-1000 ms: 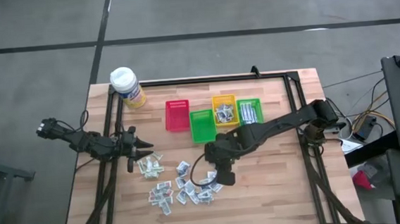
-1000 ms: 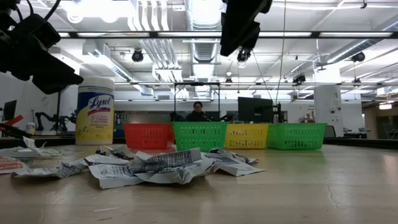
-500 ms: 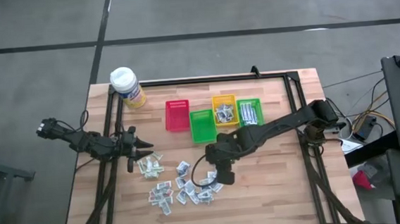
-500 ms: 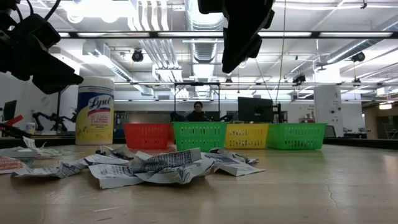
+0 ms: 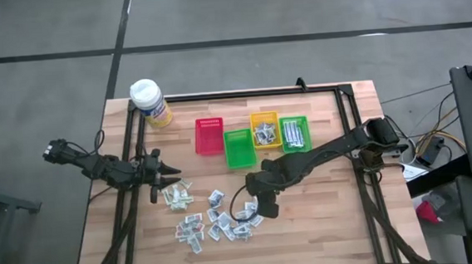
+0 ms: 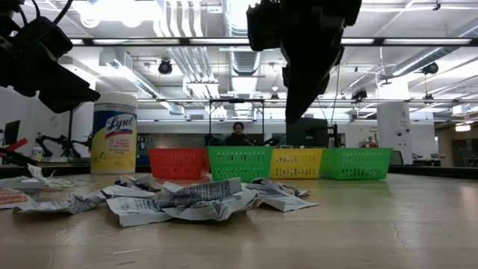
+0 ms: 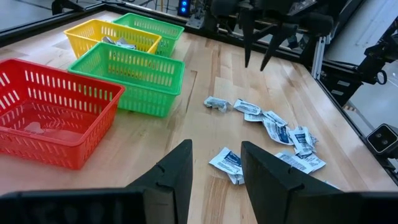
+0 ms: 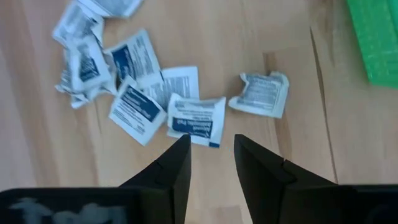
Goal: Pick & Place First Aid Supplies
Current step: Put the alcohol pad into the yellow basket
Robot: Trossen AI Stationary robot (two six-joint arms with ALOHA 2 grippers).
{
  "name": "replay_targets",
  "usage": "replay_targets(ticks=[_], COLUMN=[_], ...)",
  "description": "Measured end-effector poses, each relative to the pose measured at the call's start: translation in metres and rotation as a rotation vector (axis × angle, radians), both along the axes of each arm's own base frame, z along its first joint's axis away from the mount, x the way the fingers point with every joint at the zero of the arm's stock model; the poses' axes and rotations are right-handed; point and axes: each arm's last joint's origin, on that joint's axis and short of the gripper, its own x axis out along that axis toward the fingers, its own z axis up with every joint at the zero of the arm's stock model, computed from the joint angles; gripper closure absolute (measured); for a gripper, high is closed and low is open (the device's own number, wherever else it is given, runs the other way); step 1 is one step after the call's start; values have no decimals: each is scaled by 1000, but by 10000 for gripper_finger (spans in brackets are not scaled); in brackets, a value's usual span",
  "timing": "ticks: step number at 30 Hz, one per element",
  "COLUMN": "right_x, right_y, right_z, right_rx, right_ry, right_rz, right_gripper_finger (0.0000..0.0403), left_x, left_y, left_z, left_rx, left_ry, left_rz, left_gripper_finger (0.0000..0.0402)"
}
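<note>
we read this as the reach-in step: our right gripper [image 5: 265, 203] hangs over the near edge of the scattered first aid supplies [image 5: 217, 221], which lie loose on the counter [image 5: 326, 225] in front of the row of bins. its fingers [image 8: 168, 168] stand apart with a narrow gap and nothing between them; in the right wrist view a white packet with blue print [image 8: 196, 120] lies just ahead of the fingertips, with a crinkled packet [image 8: 261, 93] a little to one side. in the left wrist view the same fingers point straight down above the pile, clear of the packets.

our left gripper [image 5: 158, 178] waits at the other side of the pile, near a heap of pale packets [image 5: 176, 197]; its fingers [image 7: 174, 174] are parted too, and empty.

some sorting looks done already: the yellow bin [image 5: 264, 131] and the far green bin [image 5: 294, 133] hold packets, while the red bin [image 5: 210, 135] and the nearer green bin [image 5: 238, 148] look bare.

next, we judge, the right gripper must come down so the blue-print packet sits between its fingers, then close. the packets are flat and overlap, so pinching only one, by an edge, will need care; which bin it belongs in we cannot tell from here.
</note>
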Motion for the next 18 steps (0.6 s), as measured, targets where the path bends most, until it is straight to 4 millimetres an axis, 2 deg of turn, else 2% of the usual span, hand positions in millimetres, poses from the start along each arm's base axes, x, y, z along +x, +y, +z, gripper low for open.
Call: replay_targets(ticks=[9, 18], right_x=[3, 0], right_y=[0, -1], right_z=[-6, -13], right_rx=[7, 5], right_ry=[-56, -39], right_rz=[-42, -53], right_gripper_finger=[291, 280], left_x=[0, 0], left_y=[0, 0], left_z=[0, 0], left_rx=[0, 0], left_ry=[0, 0], left_rz=[0, 0], left_gripper_finger=[271, 271])
